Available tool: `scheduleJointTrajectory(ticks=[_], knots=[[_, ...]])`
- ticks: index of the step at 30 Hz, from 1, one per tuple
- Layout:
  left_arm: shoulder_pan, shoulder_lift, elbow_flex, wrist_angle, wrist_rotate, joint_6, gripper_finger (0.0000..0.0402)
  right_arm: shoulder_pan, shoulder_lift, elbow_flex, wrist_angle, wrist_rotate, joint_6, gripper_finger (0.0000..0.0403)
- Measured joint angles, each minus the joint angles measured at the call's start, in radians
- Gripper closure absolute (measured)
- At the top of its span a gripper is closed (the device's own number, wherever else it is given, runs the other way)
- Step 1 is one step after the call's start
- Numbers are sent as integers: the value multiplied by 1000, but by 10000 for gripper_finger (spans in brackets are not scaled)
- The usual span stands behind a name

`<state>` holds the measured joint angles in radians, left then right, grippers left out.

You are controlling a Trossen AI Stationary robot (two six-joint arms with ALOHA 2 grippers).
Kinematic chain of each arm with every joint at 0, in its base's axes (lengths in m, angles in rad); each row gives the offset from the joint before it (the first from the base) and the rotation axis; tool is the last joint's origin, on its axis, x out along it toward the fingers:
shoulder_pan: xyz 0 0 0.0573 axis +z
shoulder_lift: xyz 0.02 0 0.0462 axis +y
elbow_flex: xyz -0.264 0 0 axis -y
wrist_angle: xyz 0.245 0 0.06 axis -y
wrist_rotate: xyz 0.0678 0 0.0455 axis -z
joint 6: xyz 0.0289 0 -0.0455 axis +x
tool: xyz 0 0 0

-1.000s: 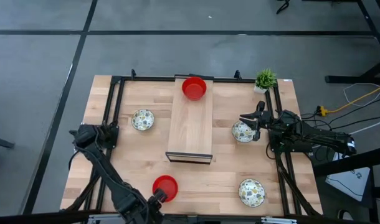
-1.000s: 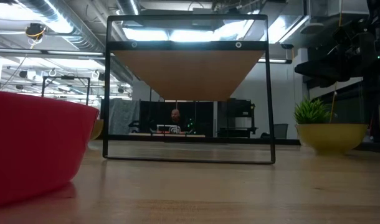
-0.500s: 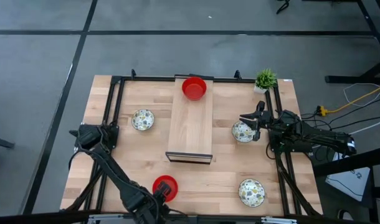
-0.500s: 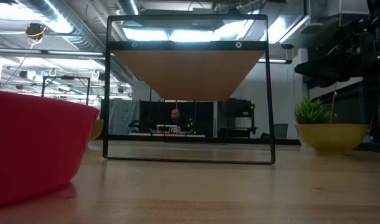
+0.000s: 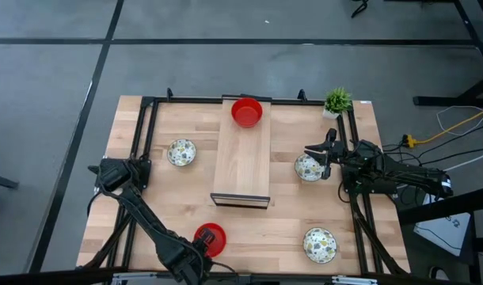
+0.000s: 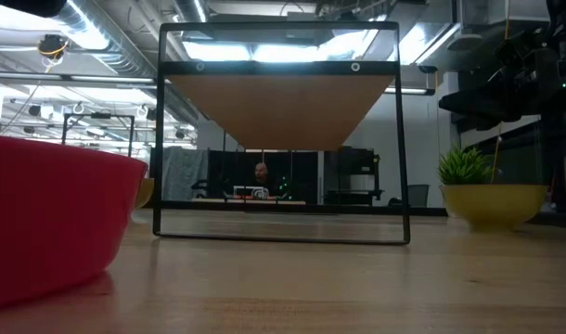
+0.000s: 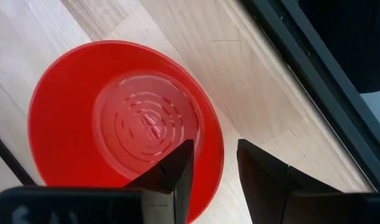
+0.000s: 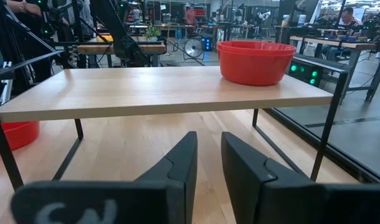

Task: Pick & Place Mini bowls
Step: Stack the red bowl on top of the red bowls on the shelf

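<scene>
High view: left gripper (image 5: 200, 252) has lowered over red bowl (image 5: 211, 237).

Overhead looks straight down; low camera skims tabletop beside the red bowl (image 6: 51, 218), shared with left wrist.

I see even, bright overhead light on the table (image 5: 289, 214), with soft shadows. Ceiling lights (image 6: 88, 37) glare in my low view, where the near red bowl (image 6: 51, 218) looks blurred.
</scene>
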<state>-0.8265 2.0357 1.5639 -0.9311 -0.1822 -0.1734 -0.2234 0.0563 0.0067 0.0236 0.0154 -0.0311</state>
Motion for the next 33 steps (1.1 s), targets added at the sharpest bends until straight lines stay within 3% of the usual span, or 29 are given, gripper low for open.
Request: scheduleJointTrajectory(ticks=[27, 33], knots=[[0, 42, 0, 43, -8, -23, 295, 0, 0, 0, 0, 0, 0, 328], [0, 42, 0, 44, -8, -16, 316, 0, 0, 0, 0, 0, 0, 328]])
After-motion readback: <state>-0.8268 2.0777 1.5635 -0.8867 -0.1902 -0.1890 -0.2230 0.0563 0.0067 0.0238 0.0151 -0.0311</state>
